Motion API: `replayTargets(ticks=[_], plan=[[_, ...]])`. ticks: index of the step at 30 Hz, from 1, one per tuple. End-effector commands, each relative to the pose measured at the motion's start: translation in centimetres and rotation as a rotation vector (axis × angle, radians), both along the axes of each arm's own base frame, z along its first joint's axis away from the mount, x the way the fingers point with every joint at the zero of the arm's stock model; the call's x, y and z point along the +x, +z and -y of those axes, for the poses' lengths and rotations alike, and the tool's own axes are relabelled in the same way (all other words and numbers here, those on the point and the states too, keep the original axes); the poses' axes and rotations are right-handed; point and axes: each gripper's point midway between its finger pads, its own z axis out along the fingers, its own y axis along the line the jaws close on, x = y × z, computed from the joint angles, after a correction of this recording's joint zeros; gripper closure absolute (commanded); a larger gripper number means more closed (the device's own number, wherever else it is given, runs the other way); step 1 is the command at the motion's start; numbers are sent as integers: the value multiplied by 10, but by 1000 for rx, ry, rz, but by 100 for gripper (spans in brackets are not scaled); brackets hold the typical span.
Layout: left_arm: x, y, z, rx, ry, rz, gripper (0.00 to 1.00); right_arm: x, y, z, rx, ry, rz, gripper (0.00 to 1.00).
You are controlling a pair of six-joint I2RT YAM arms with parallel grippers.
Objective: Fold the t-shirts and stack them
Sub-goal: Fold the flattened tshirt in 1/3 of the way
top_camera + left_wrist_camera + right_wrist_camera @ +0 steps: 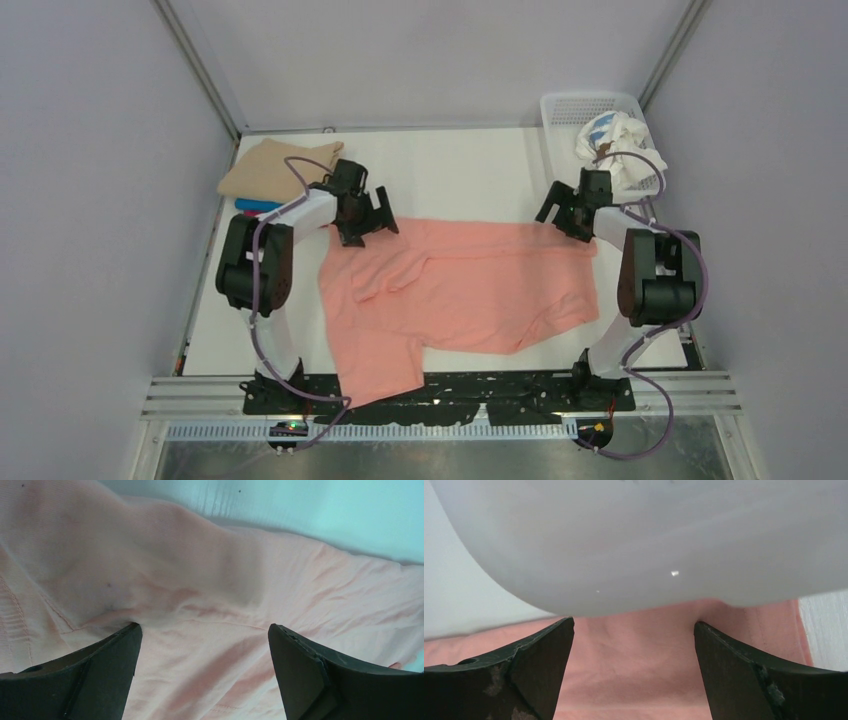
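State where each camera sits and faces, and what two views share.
Top external: above and behind the robot, looking down on the table; left arm and right arm show.
Left wrist: on the left arm, facing down at the salmon-pink t-shirt; left gripper open.
Right wrist: on the right arm, facing the same shirt's edge; right gripper open.
Shared: both wrist views see that shirt.

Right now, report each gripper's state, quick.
Left gripper: open, holding nothing, above the pink shirt.
Right gripper: open, holding nothing, above the shirt too.
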Motion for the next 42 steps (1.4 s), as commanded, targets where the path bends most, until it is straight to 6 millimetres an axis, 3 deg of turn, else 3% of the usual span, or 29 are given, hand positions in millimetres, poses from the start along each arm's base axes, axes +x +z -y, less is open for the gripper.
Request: replayTargets(ticks=[1,7,10,15,18,21,24,28,30,33,39,42], plan=[[19,3,-3,19,-2,25,0,27,12,3,1,-16,52,5],[33,6,-7,27,12,37,0,43,10,-2,29,1,42,5],[39,11,-8,27,11,49,0,51,19,-1,21,11,85,5],[45,45,-5,3,-8,131,0,47,51,6,-39,8,149,5],[40,69,-4,-8,-16,189,0,29,63,11,-97,-9,130,5],[25,82,-6,2,-17,222,0,3,81,18,-182,-71,132,5],[5,91,-9,15,-18,248,0,-32,78,27,-216,-174,62,5],[-23,90,-6,6,-41,270,0,-70,70,-25,-173,-20,53,5],[-37,84,0,-16,-66,273,0,-95,65,-63,-149,109,30,5],[-56,70,13,-45,-112,255,0,-137,40,-94,-58,186,-59,5],[-72,42,34,-113,-171,224,0,-207,8,-127,93,258,-194,5],[-69,34,37,-112,-179,201,0,-234,-15,-118,48,255,-292,5]])
